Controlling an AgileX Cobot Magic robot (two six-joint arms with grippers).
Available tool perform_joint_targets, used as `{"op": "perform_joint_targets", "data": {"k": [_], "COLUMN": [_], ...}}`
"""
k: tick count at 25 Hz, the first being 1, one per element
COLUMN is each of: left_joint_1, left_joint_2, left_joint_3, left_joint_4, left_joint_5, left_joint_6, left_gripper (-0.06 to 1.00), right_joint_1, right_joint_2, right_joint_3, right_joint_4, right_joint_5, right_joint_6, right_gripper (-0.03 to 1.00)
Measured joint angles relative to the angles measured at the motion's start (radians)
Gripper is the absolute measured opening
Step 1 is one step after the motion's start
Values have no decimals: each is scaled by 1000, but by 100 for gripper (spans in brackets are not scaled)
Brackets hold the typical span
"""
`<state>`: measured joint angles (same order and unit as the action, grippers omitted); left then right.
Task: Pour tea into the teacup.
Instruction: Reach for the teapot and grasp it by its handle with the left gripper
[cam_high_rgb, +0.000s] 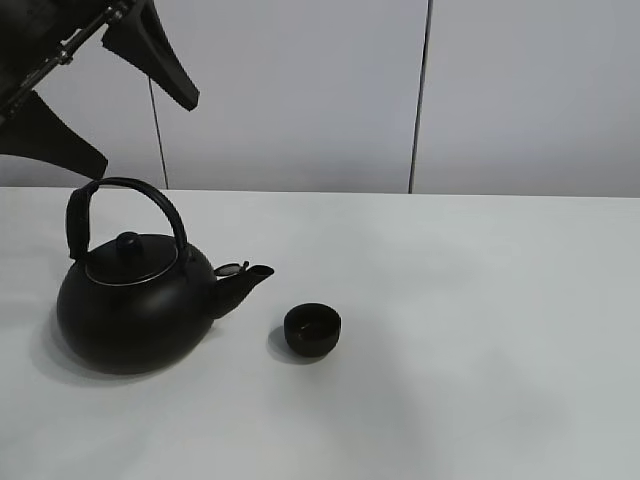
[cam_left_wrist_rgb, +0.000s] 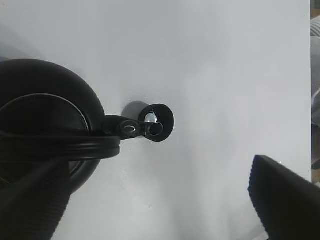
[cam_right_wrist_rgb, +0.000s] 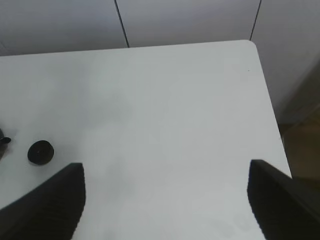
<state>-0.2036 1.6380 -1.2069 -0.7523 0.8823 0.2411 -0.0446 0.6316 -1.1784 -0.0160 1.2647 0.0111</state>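
The large black teapot (cam_high_rgb: 135, 305) with an arched handle (cam_high_rgb: 140, 195) stands on the white table at the left, its spout (cam_high_rgb: 245, 280) pointing right. The small matte black teacup (cam_high_rgb: 312, 330) stands just right of the spout, apart from it. My left gripper (cam_high_rgb: 145, 133) hangs open and empty above the teapot's handle. In the left wrist view the teapot (cam_left_wrist_rgb: 45, 115) and the teacup (cam_left_wrist_rgb: 162, 117) lie below the open left gripper (cam_left_wrist_rgb: 155, 210). My right gripper (cam_right_wrist_rgb: 165, 200) is open and empty, far from the teacup (cam_right_wrist_rgb: 40, 152). It is out of the exterior high view.
The white table (cam_high_rgb: 470, 300) stretches right of the cup. Its right edge and rounded far corner (cam_right_wrist_rgb: 250, 45) show in the right wrist view. A pale panelled wall (cam_high_rgb: 300, 90) stands behind the table.
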Motion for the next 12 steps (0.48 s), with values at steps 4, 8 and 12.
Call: {"op": "perform_joint_targets", "data": {"k": [4,8,12], "left_joint_1": [0,0,0], "left_joint_2": [0,0,0], "left_joint_3": [0,0,0], "left_joint_4": [0,0,0], "left_joint_5": [0,0,0], "left_joint_6": [0,0,0], "left_gripper": [69,69,69], "right_joint_1": [0,0,0], "right_joint_2": [-254,-461,-628], "right_joint_3": [139,326,521], "right_joint_4": [-44,-85,-82], "right_joint_5": [3,3,3], "right_joint_6": [6,7,7], "right_gripper": [60,60,60]}}
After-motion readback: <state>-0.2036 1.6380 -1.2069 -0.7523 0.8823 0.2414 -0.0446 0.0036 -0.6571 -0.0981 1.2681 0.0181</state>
